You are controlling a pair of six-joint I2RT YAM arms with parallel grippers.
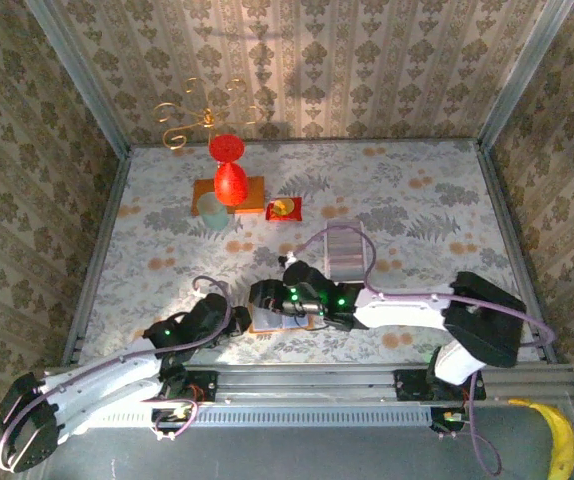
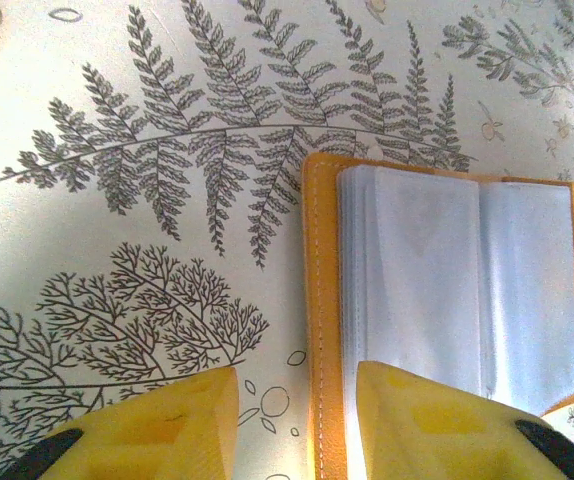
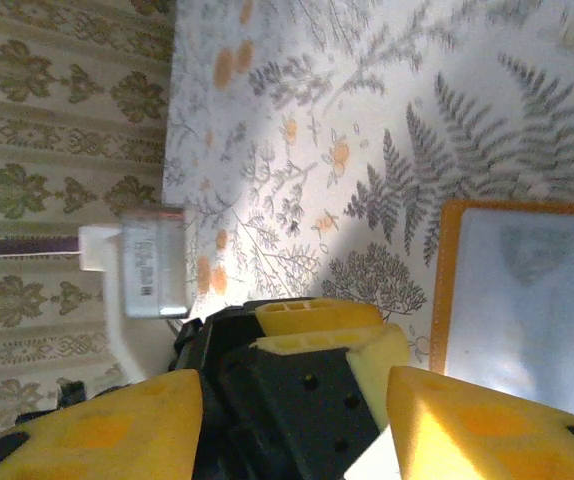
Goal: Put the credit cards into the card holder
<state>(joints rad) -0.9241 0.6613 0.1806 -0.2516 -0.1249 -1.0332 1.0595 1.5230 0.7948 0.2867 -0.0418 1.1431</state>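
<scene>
An orange card holder (image 2: pixel 447 290) lies open on the fern-patterned bench (image 2: pixel 117 120), near its front edge, clear sleeves facing up. The left claw (image 2: pixel 297 420) is partly open, one yellow finger (image 2: pixel 427 420) over the holder's left edge, the other over bare bench. The right claw (image 3: pixel 297 400) is also partly open, above the holder's back left part and facing the left claw.

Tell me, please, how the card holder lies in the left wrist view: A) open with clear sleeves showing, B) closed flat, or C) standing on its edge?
A: the card holder lies flat and spread open, its clear sleeves facing up.
</scene>
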